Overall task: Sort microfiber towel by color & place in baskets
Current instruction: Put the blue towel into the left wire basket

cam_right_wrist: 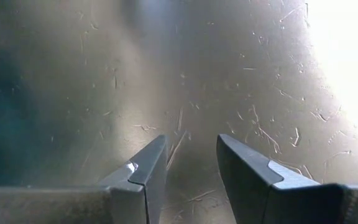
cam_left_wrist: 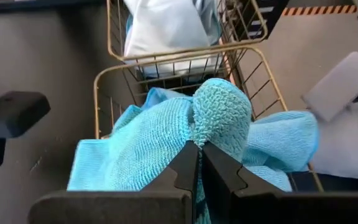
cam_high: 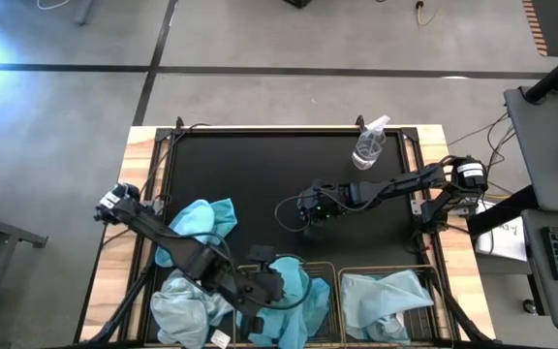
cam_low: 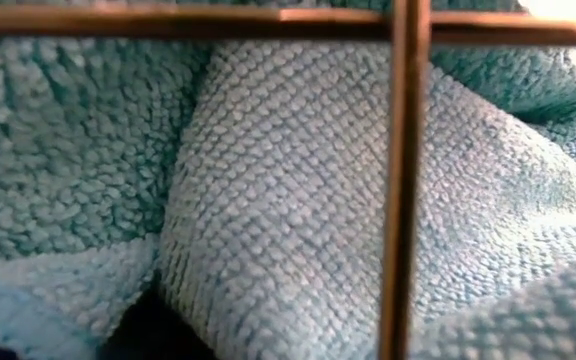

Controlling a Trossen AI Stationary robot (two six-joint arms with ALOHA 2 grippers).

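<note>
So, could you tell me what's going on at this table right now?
The robot is sorting towels by colour. The left gripper is shut on a turquoise towel over the left basket, which already holds turquoise cloth. The right basket holds a pale towel. The right gripper hangs open and empty over the bare mat, beside a spray bottle.

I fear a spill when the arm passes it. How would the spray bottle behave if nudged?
The spray bottle looks clear and mostly empty, so probably light and easy to shove. It is tall for its base and stands upright on the mat, so a knock would likely tip it. The open right gripper is well clear.
</note>
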